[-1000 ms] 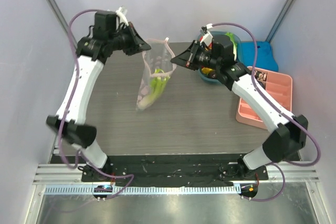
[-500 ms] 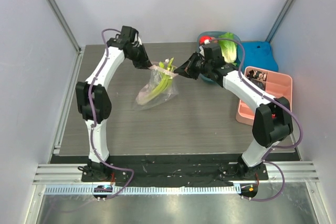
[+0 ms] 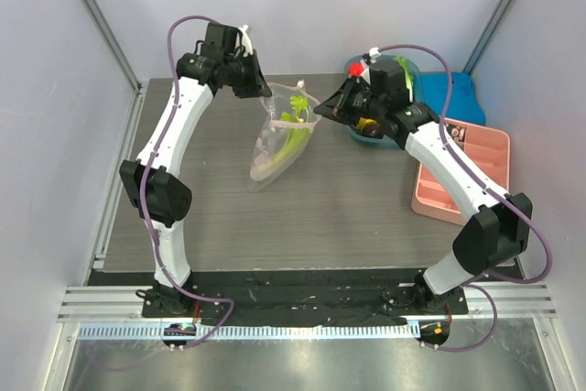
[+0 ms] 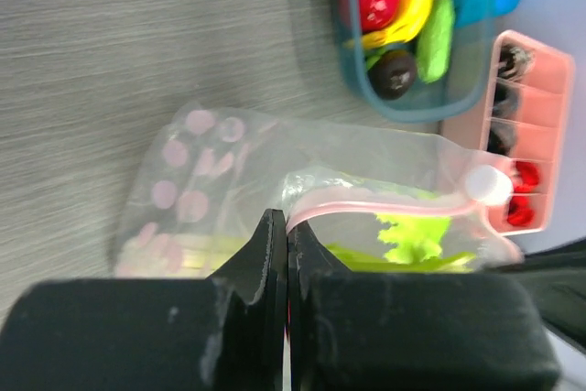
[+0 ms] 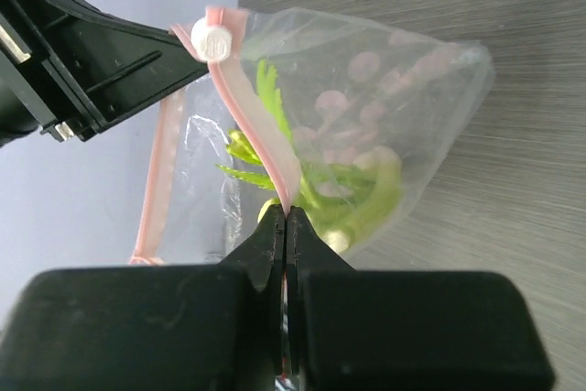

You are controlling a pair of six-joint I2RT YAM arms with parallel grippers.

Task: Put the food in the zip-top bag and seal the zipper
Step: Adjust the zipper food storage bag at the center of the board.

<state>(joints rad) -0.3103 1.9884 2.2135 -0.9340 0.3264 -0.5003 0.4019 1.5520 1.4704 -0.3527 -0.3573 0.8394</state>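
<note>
While stalk (image 3: 291, 137) sits in bag (image 3: 265, 158), left gripper (image 3: 265, 92) and right gripper (image 3: 320, 112) clamp zipper (image 4: 366, 201).

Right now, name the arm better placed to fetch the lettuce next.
Right. The right gripper sits beside the bowl holding the lettuce; the left gripper is beyond the bag. Both pinch the zipper, so it must let go first.
</note>
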